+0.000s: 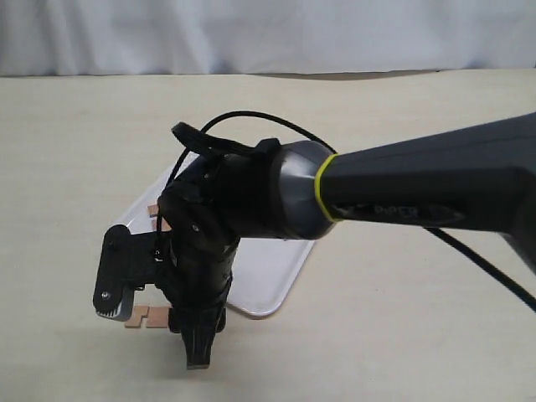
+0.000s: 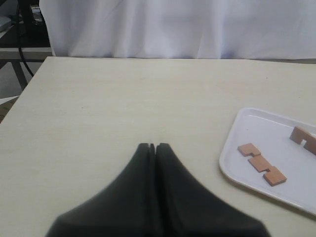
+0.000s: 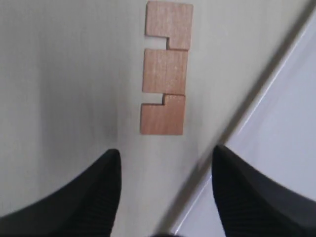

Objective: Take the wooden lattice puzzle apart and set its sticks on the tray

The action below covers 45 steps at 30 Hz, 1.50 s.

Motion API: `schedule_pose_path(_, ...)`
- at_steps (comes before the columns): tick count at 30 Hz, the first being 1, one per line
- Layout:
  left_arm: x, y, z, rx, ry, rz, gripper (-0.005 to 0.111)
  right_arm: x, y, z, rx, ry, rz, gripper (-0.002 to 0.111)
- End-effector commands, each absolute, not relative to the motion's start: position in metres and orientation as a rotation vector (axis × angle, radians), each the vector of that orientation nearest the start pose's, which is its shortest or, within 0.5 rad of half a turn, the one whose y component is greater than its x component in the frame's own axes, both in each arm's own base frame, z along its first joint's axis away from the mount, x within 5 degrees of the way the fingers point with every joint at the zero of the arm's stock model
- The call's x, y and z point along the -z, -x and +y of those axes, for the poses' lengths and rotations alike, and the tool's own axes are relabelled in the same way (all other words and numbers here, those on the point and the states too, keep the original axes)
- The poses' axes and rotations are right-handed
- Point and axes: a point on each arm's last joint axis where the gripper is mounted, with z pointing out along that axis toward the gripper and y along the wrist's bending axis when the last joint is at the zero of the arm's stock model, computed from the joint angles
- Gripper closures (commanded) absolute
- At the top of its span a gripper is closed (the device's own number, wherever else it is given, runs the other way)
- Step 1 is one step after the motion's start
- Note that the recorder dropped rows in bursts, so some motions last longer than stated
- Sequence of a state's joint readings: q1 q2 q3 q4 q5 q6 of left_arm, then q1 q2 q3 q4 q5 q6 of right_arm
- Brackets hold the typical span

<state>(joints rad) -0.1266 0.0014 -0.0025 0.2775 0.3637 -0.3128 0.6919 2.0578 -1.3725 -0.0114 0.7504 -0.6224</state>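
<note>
No assembled lattice puzzle shows, only loose sticks. One notched stick (image 1: pixel 149 316) (image 3: pixel 164 69) lies flat on the table just off the white tray's (image 1: pixel 268 276) (image 3: pixel 286 123) near corner. My right gripper (image 1: pixel 155 322) (image 3: pixel 165 150) hangs over it, open and empty, with the stick just ahead of its fingertips. Two more sticks (image 2: pixel 261 164) (image 2: pixel 303 138) rest inside the tray (image 2: pixel 227 163); in the exterior view the right arm hides most of them. My left gripper (image 2: pixel 152 145) is shut on nothing, above bare table away from the tray, and is out of the exterior view.
The right arm's thick black body (image 1: pixel 402 188) and its cable (image 1: pixel 251 117) reach across the tray from the right. A white curtain (image 1: pixel 268 33) backs the far table edge. Pale tabletop (image 2: pixel 123 98) surrounds the tray.
</note>
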Motion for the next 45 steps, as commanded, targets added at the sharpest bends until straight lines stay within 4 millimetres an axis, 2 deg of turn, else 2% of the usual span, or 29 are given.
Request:
schedule_pose_path(1, -0.182, -0.054, 0.002, 0.044, -0.004, 1.827, 0.107, -0.134, -0.315, 0.259, -0.024, 1.818, 2.286, 0.055)
schedule_pose_path(6, -0.182, -0.054, 0.002, 0.044, -0.004, 1.827, 0.107, -0.12, -0.322, 0.266, -0.026, 1.846, 2.299, 0.055)
schedule_pose_path(16, -0.182, -0.054, 0.002, 0.044, -0.004, 1.827, 0.107, -0.11, -0.329, 0.273, -0.047, 1.869, 2.357, 0.055)
schedule_pose_path(18, -0.182, -0.054, 0.002, 0.044, -0.004, 1.827, 0.107, -0.11, -0.329, 0.274, -0.048, 1.872, 2.355, 0.063)
schedule_pose_path(22, -0.182, -0.054, 0.002, 0.044, -0.004, 1.827, 0.107, -0.113, -0.329, 0.274, -0.047, 1.906, 2.345, 0.103)
schedule_pose_path(27, -0.182, -0.054, 0.002, 0.044, -0.004, 1.827, 0.107, -0.131, -0.329, 0.277, -0.083, 1.879, 2.351, 0.104)
schedule_pose_path(30, -0.182, -0.054, 0.002, 0.044, -0.002, 1.832, 0.107, -0.154, -0.331, 0.279, -0.087, 1.824, 2.288, 0.104)
schedule_pose_path(34, -0.182, -0.054, 0.002, 0.044, -0.002, 1.832, 0.107, -0.187, -0.337, 0.273, -0.092, 1.673, 2.25, 0.104)
schedule_pose_path(37, -0.182, -0.054, 0.002, 0.044, -0.002, 1.832, 0.107, -0.2, -0.349, 0.259, -0.105, 1.478, 2.302, 0.104)
schedule_pose_path(40, -0.182, -0.054, 0.002, 0.044, -0.002, 1.832, 0.107, -0.198, -0.366, 0.24, -0.132, 1.22, 2.421, 0.104)
schedule_pose_path(42, -0.182, -0.054, 0.002, 0.044, -0.002, 1.832, 0.107, -0.188, -0.376, 0.228, -0.148, 1.055, 2.516, 0.104)
schedule_pose_path(45, -0.182, -0.054, 0.002, 0.044, -0.002, 1.832, 0.107, -0.168, -0.388, 0.213, -0.129, 0.901, 2.622, 0.104)
